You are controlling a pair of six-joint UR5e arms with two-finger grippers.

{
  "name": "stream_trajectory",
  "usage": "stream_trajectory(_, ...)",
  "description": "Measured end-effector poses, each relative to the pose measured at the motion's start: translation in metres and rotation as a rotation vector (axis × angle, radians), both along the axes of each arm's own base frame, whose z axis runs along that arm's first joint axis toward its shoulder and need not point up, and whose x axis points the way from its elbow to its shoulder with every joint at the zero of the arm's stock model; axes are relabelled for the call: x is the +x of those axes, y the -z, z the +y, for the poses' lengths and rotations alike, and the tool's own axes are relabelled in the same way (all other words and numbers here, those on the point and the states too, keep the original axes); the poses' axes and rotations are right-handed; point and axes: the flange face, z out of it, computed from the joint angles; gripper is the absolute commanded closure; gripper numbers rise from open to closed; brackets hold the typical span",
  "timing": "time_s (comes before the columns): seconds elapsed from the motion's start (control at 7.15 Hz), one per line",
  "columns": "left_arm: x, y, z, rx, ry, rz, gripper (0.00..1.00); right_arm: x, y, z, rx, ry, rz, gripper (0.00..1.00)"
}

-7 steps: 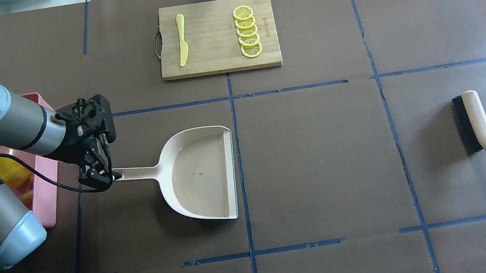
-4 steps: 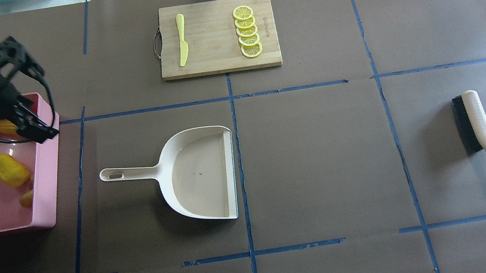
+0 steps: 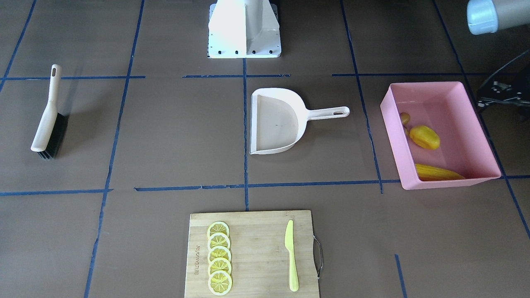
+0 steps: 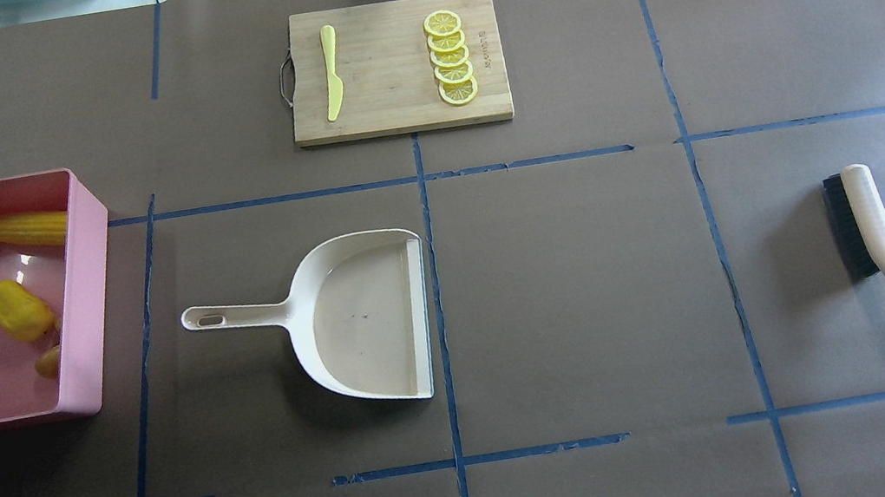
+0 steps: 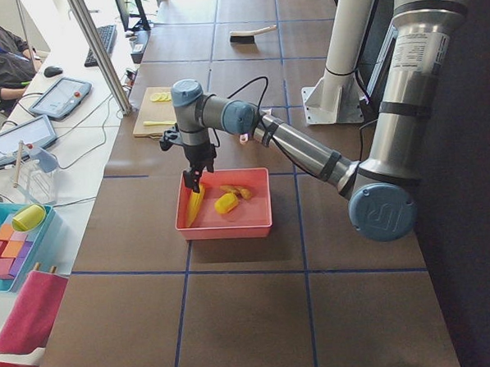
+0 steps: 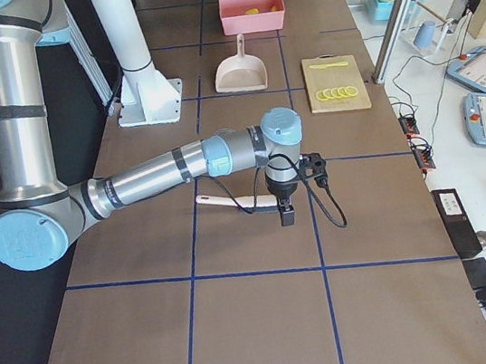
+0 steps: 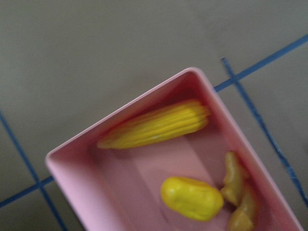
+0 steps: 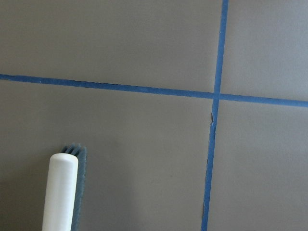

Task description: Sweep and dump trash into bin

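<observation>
The trash lies inside the pink bin [image 4: 92, 274] at the table's left: a corn cob [image 4: 23, 230], a rounded yellow lump [image 4: 20, 310] and a tan ginger root [image 4: 49, 362]. The left wrist view looks straight down on the bin [image 7: 79, 185] with the corn cob [image 7: 156, 125] in it. My left gripper [image 5: 193, 184] hangs over the bin's far end; it is open. A black part of it shows beside the bin [image 3: 393, 145]. My right gripper [image 6: 286, 216] hovers above the brush [image 6: 226, 202]; its state I cannot tell.
A cream dustpan [image 4: 361, 318] lies flat mid-table, handle toward the bin. The brush [image 4: 874, 232] lies at the right. A cutting board [image 4: 393, 67] with a knife [image 4: 331, 72] and lemon slices [image 4: 451, 57] sits at the back.
My left arm has swung away from the dustpan handle, passed over the bin and left the overhead view. The dustpan and brush have not moved.
</observation>
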Motion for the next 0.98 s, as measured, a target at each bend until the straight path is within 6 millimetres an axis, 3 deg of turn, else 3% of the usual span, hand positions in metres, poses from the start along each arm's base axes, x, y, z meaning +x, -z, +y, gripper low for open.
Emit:
stream_trajectory(0.28,-0.057,-0.079,0.021,-0.114,0.042,0.050,0.00,0.010,-0.025,0.001,-0.062,-0.022,-0.055,0.00)
stream_trajectory(0.42,-0.073,-0.108,0.034,-0.137,0.052,0.056,0.00,0.014,-0.032,0.004,-0.078,-0.029,-0.065,0.00)
stream_trajectory(0.7,-0.083,-0.139,0.047,-0.173,0.079,0.056,0.00,0.016,-0.041,0.010,-0.095,-0.032,-0.069,0.00)
stream_trajectory(0.98,-0.084,-0.155,0.043,-0.202,0.134,0.055,0.00,0.017,-0.045,0.014,-0.105,-0.034,-0.067,0.00)
